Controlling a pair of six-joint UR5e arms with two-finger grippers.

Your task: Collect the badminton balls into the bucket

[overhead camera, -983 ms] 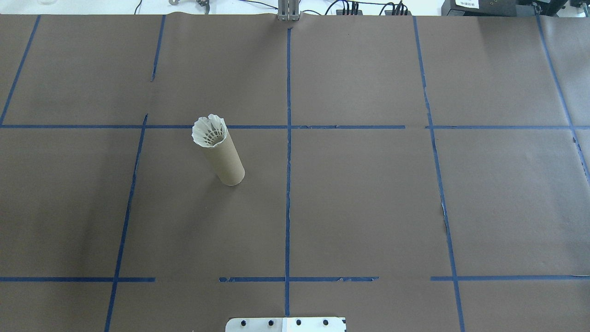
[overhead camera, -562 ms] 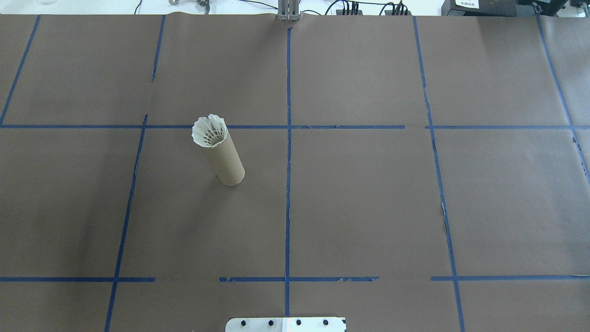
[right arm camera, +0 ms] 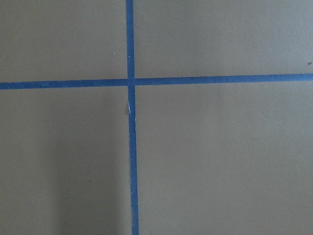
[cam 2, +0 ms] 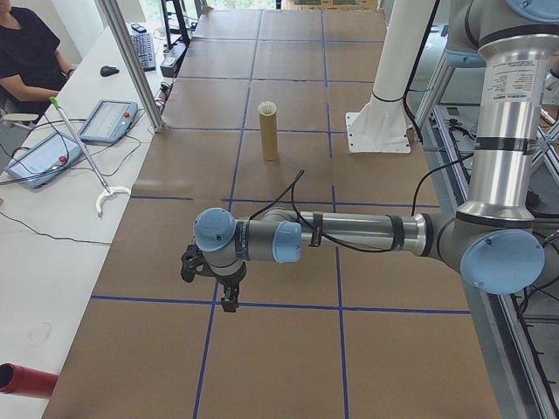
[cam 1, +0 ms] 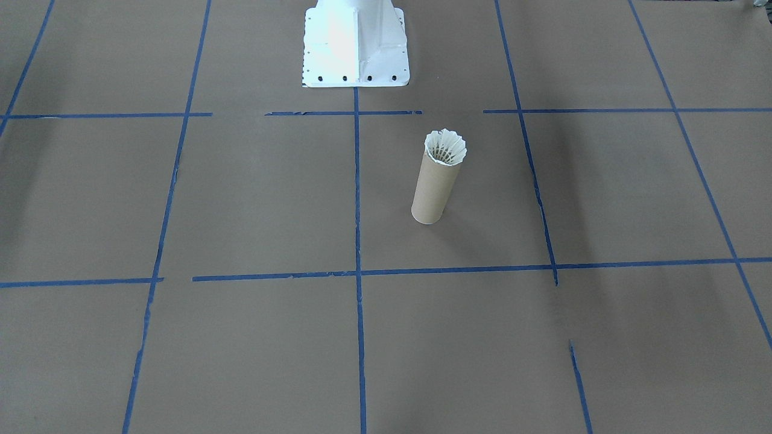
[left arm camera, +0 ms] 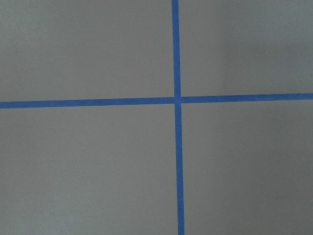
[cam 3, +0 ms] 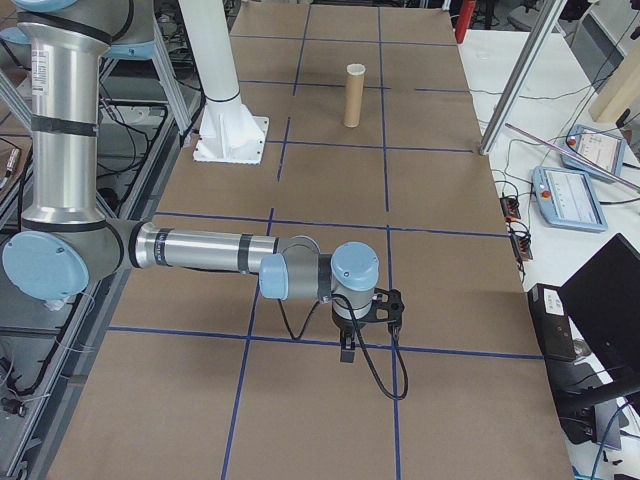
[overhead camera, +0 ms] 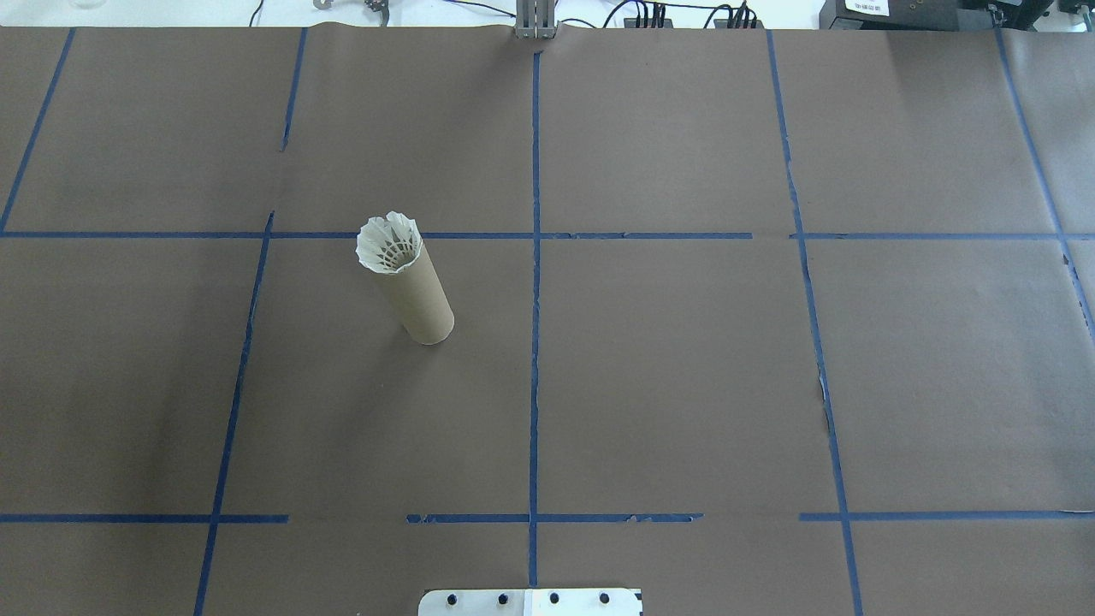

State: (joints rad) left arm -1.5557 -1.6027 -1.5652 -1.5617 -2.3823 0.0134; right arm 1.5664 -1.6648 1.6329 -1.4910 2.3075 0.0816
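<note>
- Brown cardboard tube (overhead camera: 417,295), tall and narrow, stands upright on the counter (overhead camera: 684,385), which is covered in brown paper crossed by blue tape lines (overhead camera: 535,299).
- White feather shuttlecock (overhead camera: 389,244) sits in the tube's open top, its skirt flared above the rim; the cork tip is hidden inside.
- Seen from overhead, the tube is at about 10 o'clock from the counter's middle, with the white metal robot base (cam 1: 354,45) toward 6 o'clock of it.
- Left end effector (cam 2: 229,298) shows only in the left side view, hanging above the counter well apart from the tube; I cannot tell whether it is released or clenched.
- Right end effector (cam 3: 347,345) shows only in the right side view, also well apart from the tube; its state cannot be told either.
- Both wrist views show only brown paper and crossing tape.
- A seated person (cam 2: 26,52) is at a white side desk at the left side view's 10 o'clock.
</note>
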